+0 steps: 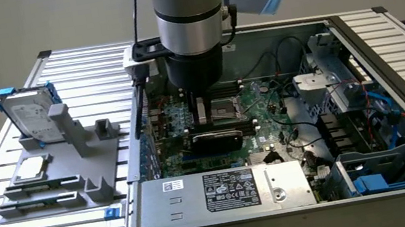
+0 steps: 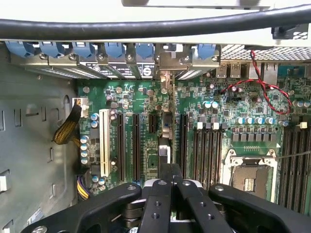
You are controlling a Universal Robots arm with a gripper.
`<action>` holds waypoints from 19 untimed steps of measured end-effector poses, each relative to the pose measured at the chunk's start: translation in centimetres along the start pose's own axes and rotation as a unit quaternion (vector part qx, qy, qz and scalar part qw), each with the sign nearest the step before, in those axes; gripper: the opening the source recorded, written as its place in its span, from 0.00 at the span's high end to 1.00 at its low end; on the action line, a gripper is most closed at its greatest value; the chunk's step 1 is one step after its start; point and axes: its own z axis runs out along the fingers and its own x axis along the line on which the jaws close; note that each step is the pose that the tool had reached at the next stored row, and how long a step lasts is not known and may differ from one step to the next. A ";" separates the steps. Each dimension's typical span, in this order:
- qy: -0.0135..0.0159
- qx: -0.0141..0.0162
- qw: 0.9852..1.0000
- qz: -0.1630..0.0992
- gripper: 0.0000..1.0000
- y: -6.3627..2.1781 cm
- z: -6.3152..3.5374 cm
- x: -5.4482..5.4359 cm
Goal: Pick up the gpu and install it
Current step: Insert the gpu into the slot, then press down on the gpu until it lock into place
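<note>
The gpu (image 1: 216, 141), a slim card with a black shroud, stands on edge over the green motherboard (image 1: 265, 112) inside the open computer case (image 1: 358, 48). My gripper (image 1: 204, 113) reaches straight down into the case and is shut on the card's top edge. In the wrist view the gpu (image 2: 164, 149) shows edge-on as a thin strip between the black fingers (image 2: 158, 199). It is lined up with a long expansion slot, and its silver end bracket (image 2: 170, 60) sits among the rear slot covers. Whether the card is fully seated cannot be told.
A silver hard drive (image 1: 30, 116) in a blue-edged frame and a small square processor chip (image 1: 31, 168) rest on a grey stand at the exterior view's left. The power supply (image 1: 225, 191), the CPU socket (image 2: 248, 177), red cables (image 2: 262, 85) and the case walls crowd the gripper.
</note>
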 end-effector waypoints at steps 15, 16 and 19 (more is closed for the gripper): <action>0.000 0.001 1.000 0.000 0.89 0.00 0.20 -0.4; 0.000 0.001 1.000 0.000 0.89 0.00 0.33 -0.5; 0.000 0.001 1.000 0.000 0.89 0.13 0.64 -0.7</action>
